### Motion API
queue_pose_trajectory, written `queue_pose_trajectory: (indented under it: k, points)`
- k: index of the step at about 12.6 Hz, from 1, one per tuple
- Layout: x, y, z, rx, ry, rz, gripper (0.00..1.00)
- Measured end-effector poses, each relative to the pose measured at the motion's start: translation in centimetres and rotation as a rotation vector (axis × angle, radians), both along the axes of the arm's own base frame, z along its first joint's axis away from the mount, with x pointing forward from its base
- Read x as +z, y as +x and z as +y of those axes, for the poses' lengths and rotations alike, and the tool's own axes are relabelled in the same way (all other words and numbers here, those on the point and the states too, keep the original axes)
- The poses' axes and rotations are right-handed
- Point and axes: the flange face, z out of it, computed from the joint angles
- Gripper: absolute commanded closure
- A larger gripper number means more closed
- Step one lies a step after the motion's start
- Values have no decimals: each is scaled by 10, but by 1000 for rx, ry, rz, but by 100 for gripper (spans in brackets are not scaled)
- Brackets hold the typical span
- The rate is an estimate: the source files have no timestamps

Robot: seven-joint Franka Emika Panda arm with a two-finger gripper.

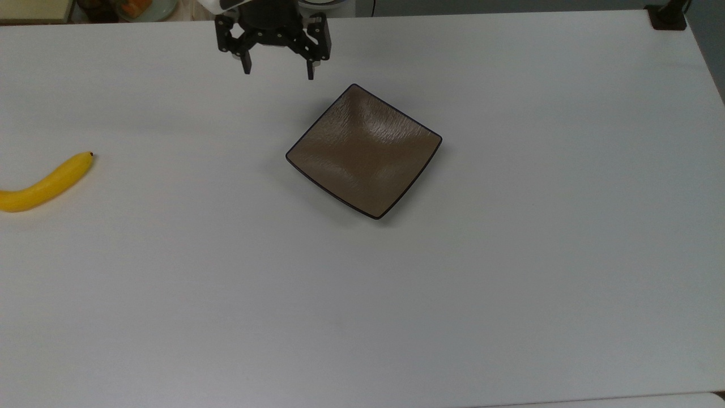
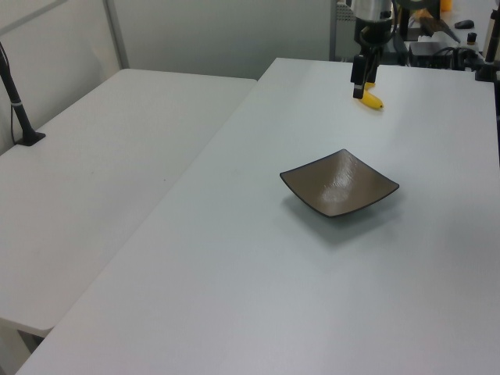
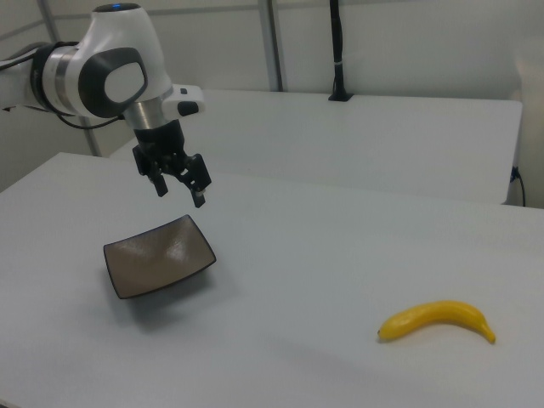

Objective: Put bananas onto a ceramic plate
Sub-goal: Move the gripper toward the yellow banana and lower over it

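Jaws [image 1: 277, 72] spread wide apart, nothing between them, hanging in the air above the counter [image 1: 510, 294] near the top view's upper edge, up and to the left of the ceramic plate [image 1: 363, 150] in the top view. Right view has the jaws [image 3: 180, 193] pointing down off the white arm [image 3: 102, 72], above the plate's [image 3: 159, 256] far corner, not touching it. The plate is square, brown, glossy with a rippled surface and thin dark rim, sitting corner-on as a diamond at mid-counter with nothing on it. Banana [image 1: 44, 185] lies flat on the counter at the top view's far left, partly cut off by the frame edge, dark tip pointing up-right, well apart from the plate and from the jaws. In the right view the banana [image 3: 437, 320] is at lower right, curved, the plate at lower left, bare counter between them. Left view: plate [image 2: 340, 184] mid-frame, jaws [image 2: 362, 81] further back with a bit of banana [image 2: 373, 101] showing yellow just below them on the counter behind. A second white counter [image 2: 101, 156] stands alongside on the left view's left, a black post [image 2: 17, 101] at its edge.
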Motion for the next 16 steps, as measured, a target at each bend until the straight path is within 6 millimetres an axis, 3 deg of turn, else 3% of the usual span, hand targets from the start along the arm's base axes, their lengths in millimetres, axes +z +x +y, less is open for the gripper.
queue_pose_trajectory:
  k: [6, 8, 13, 16]
  points:
    - [8, 10, -70, -119, -3, -115, 0]
    - [4, 10, -108, -183, -10, -172, 0]
    - [-28, 12, -199, -332, -38, -260, 0]
    - [-57, 22, -230, -431, -46, -316, 0]
